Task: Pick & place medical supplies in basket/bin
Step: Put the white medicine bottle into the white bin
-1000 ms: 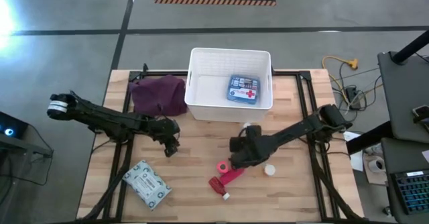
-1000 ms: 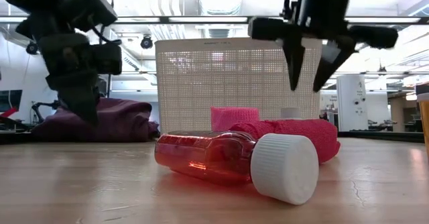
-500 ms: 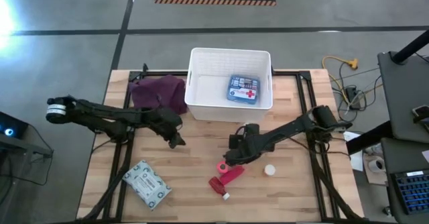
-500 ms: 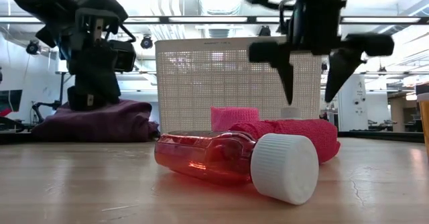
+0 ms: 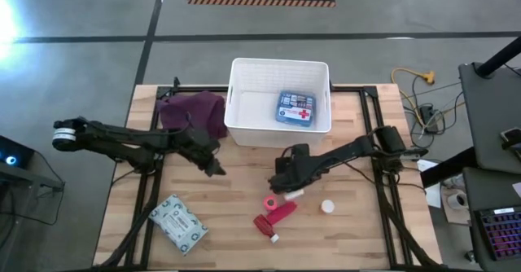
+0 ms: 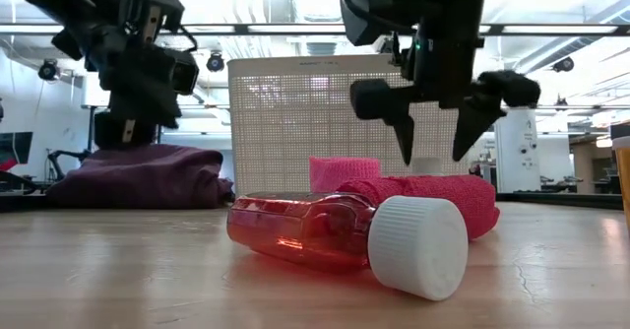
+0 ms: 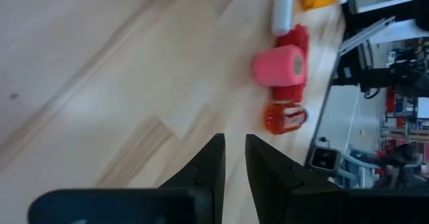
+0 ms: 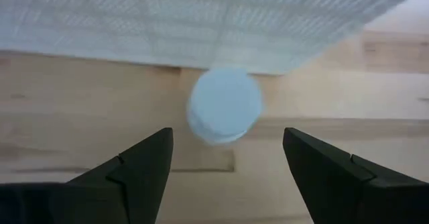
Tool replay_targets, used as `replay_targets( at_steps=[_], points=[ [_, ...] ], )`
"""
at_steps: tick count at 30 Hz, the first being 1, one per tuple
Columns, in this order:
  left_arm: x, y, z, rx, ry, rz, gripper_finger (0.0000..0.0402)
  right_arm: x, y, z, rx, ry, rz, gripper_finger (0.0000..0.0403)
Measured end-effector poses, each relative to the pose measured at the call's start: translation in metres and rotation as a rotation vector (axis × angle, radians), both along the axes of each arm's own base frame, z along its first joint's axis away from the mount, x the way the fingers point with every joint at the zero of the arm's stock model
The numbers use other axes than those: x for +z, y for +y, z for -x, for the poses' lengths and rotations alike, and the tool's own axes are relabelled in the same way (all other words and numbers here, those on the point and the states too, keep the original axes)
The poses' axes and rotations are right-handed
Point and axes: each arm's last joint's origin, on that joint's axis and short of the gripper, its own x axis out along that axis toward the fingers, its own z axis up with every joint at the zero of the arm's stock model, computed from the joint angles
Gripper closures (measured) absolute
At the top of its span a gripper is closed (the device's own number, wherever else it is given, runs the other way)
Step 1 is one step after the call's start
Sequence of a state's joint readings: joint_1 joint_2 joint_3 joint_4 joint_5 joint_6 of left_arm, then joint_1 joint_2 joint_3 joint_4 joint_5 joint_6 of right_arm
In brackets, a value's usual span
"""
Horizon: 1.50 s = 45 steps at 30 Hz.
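The right gripper hangs over the table with its fingers spread wide, and a little white bottle stands just ahead of them, right by the wall of the white tub. The blue box lies inside the tub (the pink tape roll and red tube lie on the wood, near that gripper). The left gripper waits near the purple cloth, its fingers almost pressed together and holding nothing.

The high view looks straight down on the whole worktop, the low view sits level at its edge, close behind the red tube, facing the white tub, which the right wrist view shares
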<state>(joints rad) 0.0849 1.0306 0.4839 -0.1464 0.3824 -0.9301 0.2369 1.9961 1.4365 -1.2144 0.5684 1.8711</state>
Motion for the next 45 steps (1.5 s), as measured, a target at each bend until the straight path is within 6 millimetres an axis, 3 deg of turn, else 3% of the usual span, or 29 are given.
replay_targets(
  at_steps=[11, 20, 32, 39, 45],
  points=[
    [0.028, 0.002, -0.011, 0.009, -0.086, -0.052, 0.036, -0.033, -0.006, 0.018, -0.036, 0.009, 0.047, 0.0138],
    [0.028, 0.002, -0.011, 0.019, -0.045, -0.061, 0.036, -0.058, -0.009, 0.021, 0.022, -0.061, 0.062, 0.0153],
    [0.027, 0.002, -0.011, 0.024, -0.043, -0.055, 0.036, -0.075, -0.014, 0.04, 0.049, -0.009, 0.143, 0.0188],
    [0.027, 0.004, -0.011, 0.074, -0.039, -0.095, 0.036, -0.072, -0.006, 0.039, 0.163, -0.005, 0.197, 0.0246],
    [0.026, 0.006, -0.011, 0.127, -0.037, -0.167, 0.036, -0.032, 0.017, 0.038, 0.283, -0.113, 0.215, 0.0246]
  ],
)
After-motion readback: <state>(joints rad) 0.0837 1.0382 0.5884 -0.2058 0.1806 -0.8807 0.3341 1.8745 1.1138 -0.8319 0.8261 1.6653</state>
